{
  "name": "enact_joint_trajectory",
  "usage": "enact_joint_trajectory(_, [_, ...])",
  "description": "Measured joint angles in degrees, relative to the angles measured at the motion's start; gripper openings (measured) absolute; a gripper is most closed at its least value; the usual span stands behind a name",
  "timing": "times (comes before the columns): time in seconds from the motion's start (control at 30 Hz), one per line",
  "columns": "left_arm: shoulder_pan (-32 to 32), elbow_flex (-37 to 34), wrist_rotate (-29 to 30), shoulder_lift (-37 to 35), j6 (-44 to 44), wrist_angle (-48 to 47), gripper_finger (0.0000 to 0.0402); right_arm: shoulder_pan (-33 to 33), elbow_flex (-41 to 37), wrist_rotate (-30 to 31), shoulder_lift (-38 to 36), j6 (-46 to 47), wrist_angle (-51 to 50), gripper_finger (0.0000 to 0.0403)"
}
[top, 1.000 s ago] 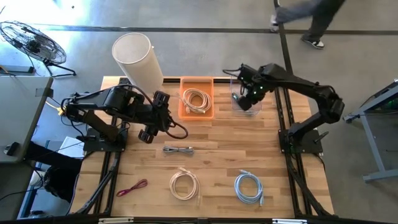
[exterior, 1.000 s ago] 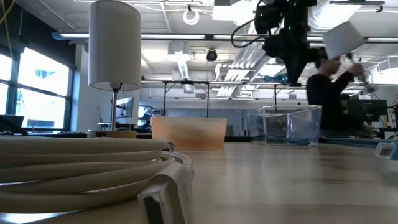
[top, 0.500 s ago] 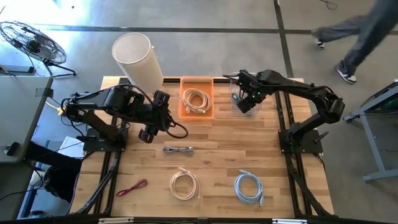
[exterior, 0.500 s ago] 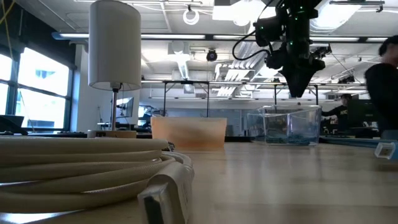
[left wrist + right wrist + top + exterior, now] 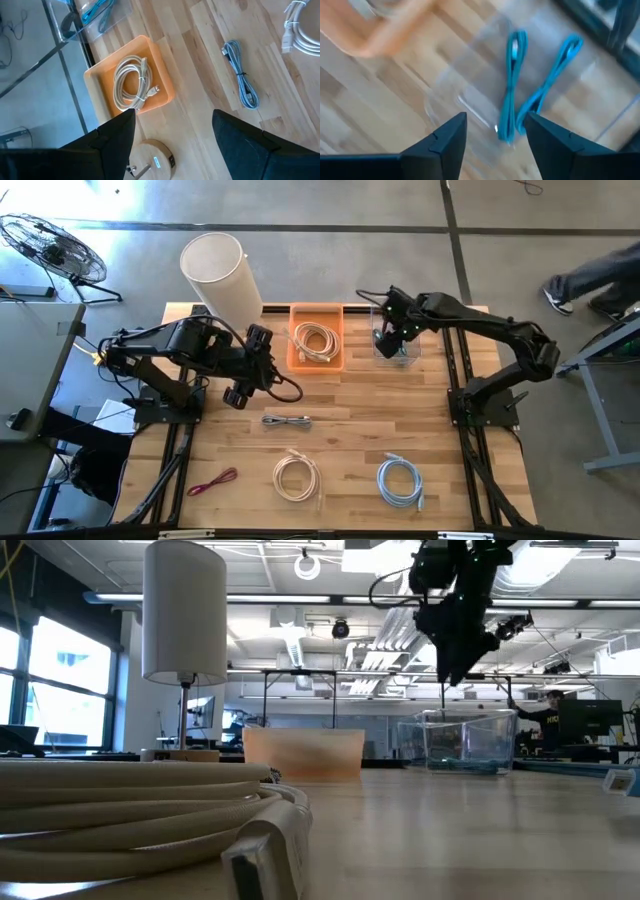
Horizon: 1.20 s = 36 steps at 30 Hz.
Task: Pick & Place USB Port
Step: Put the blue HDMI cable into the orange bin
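Two blue cables (image 5: 512, 85) lie in the clear bin (image 5: 398, 338) at the far right of the table. My right gripper (image 5: 495, 145) hovers open just above this bin, and nothing sits between its fingers. A cream cable (image 5: 132, 85) lies coiled in the orange bin (image 5: 316, 337). On the tabletop lie a grey braided cable (image 5: 287, 421), a cream coil (image 5: 296, 477), a pale blue coil (image 5: 400, 482) and a red cable (image 5: 213, 481). My left gripper (image 5: 240, 388) waits open above the table's left half, holding nothing.
A tall white cylinder lamp (image 5: 214, 272) stands on a round wooden base (image 5: 150, 160) at the far left, close to my left arm. The two bins stand side by side along the far edge. A person's legs (image 5: 590, 280) show on the floor beyond the table.
My right gripper has dipped toward the clear bin, opened over it, then risen a little and shifted toward the table's left. A person has walked past beyond the far edge.
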State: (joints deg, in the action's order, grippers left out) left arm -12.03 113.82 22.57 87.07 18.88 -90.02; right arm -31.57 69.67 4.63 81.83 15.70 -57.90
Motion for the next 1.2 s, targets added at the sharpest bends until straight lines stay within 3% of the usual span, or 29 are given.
enact_joint_trajectory(0.1, [0.00, 0.00, 0.32, 0.00, -0.96, 0.02, 0.0259, 0.55, 0.00, -3.92, -2.29, -3.22, 4.18, 0.0188])
enact_joint_trajectory(0.2, [0.00, 0.00, -0.02, 0.00, -1.33, 0.01, 0.0259, 2.18, 0.00, -12.14, -4.71, -8.75, 7.39, 0.0185])
enact_joint_trajectory(0.33, [0.00, 0.00, -4.40, 0.00, -4.11, 0.02, 0.0259, 5.74, 0.00, -22.96, -7.68, -13.64, 10.87, 0.0186])
enact_joint_trajectory(0.47, [0.00, 0.00, -9.84, 0.02, -4.14, 0.00, 0.0259, 10.67, 0.00, -28.63, -10.60, -14.24, 15.55, 0.0184])
enact_joint_trajectory(0.8, [0.00, 0.00, -10.05, 0.02, -2.68, 0.00, 0.0259, 22.29, 0.00, -35.88, -14.95, -8.89, 22.63, 0.0184])
enact_joint_trajectory(0.9, [0.00, 0.00, -9.80, 0.02, -1.24, 0.01, 0.0259, 25.01, 0.00, -36.04, -14.93, -5.23, 22.60, 0.0185])
enact_joint_trajectory(1.03, [0.02, -0.10, -14.51, -1.22, 2.99, 0.04, 0.0259, 26.71, 0.00, -33.48, -14.80, -3.02, 18.05, 0.0185])
enact_joint_trajectory(1.2, [0.00, 0.57, -12.65, -3.82, 0.22, 0.01, 0.0259, 26.98, 0.00, -31.68, -14.76, 6.33, 15.70, 0.0186])
